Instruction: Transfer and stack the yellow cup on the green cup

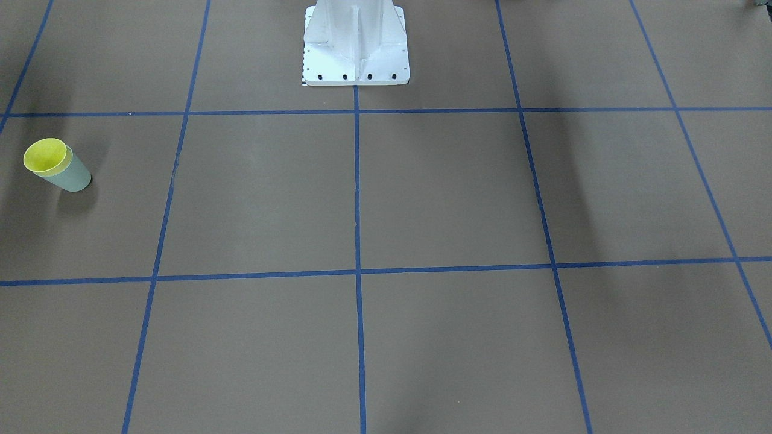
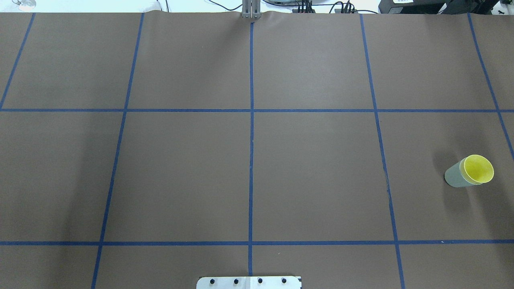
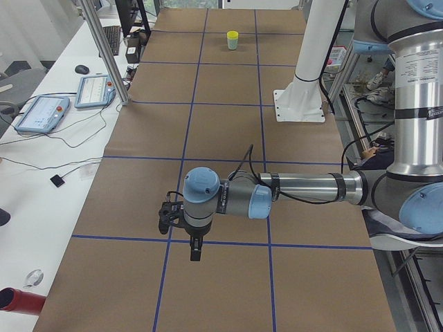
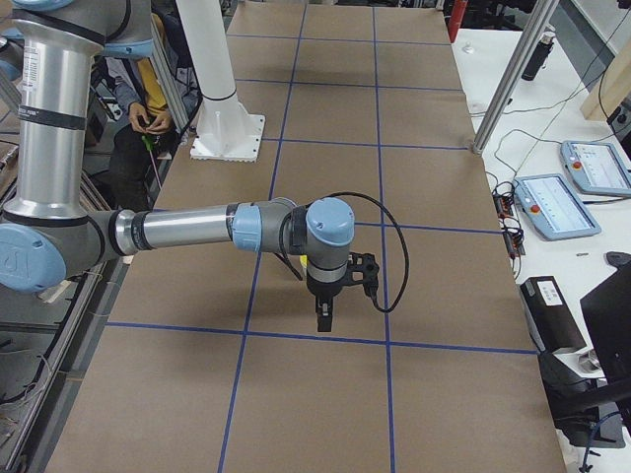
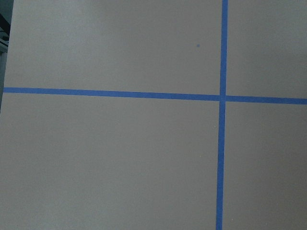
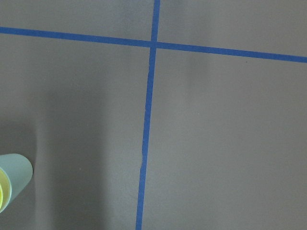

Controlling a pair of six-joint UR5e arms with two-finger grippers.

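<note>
The yellow cup (image 1: 45, 155) sits nested inside the green cup (image 1: 73, 176). The pair stands upright on the brown table, on the robot's right side. Both also show in the overhead view, yellow cup (image 2: 478, 168) in green cup (image 2: 453, 176), and far off in the exterior left view (image 3: 233, 40). The right wrist view catches the green cup's wall (image 6: 15, 172) at its lower left edge. My left gripper (image 3: 195, 253) and right gripper (image 4: 323, 320) hang high above the table and show only in the side views. I cannot tell whether either is open or shut. Neither is near the cups.
The white robot pedestal (image 1: 356, 45) stands at the table's middle, on the robot's edge. Blue tape lines (image 2: 251, 120) divide the table into squares. A side bench with teach pendants (image 3: 41, 112) and a metal post (image 3: 104, 48) runs along the far edge. A person (image 4: 148, 99) sits behind the robot.
</note>
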